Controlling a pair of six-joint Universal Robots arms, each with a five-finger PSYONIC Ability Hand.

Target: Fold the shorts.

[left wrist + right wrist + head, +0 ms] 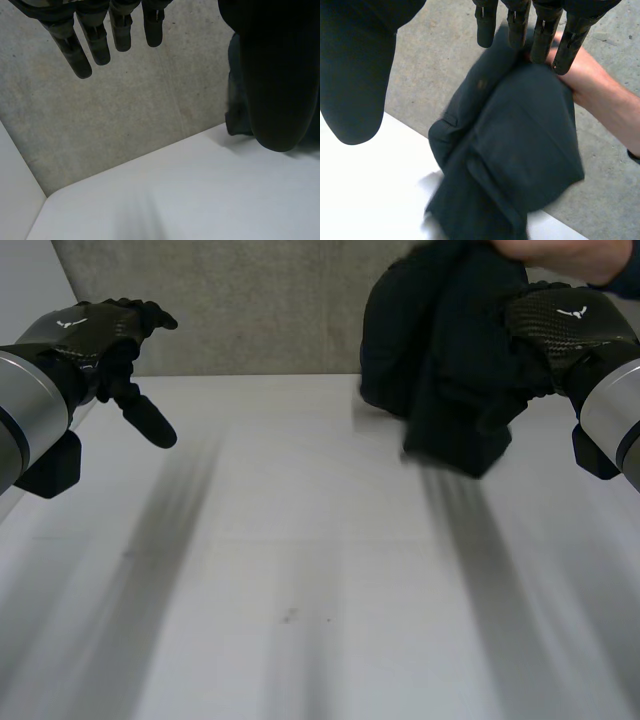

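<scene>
A person's hand [560,255] holds the dark shorts [440,360] bunched up, hanging over the far right part of the white table [300,570], with the lowest fold just above the surface. My right hand [565,325] hovers open right beside the shorts. In its wrist view its straight fingers [517,25] reach toward the shorts [515,150] near the person's hand [585,80], without gripping the cloth. My left hand [90,335] hangs open above the table's far left, its fingers [100,40] relaxed and empty. The shorts [234,100] lie well off to its thumb side.
A grey concrete wall rises beyond the table's far edge. The table's far left corner [50,200] sits under my left hand. The person's forearm [615,115] reaches in from beyond the far right edge.
</scene>
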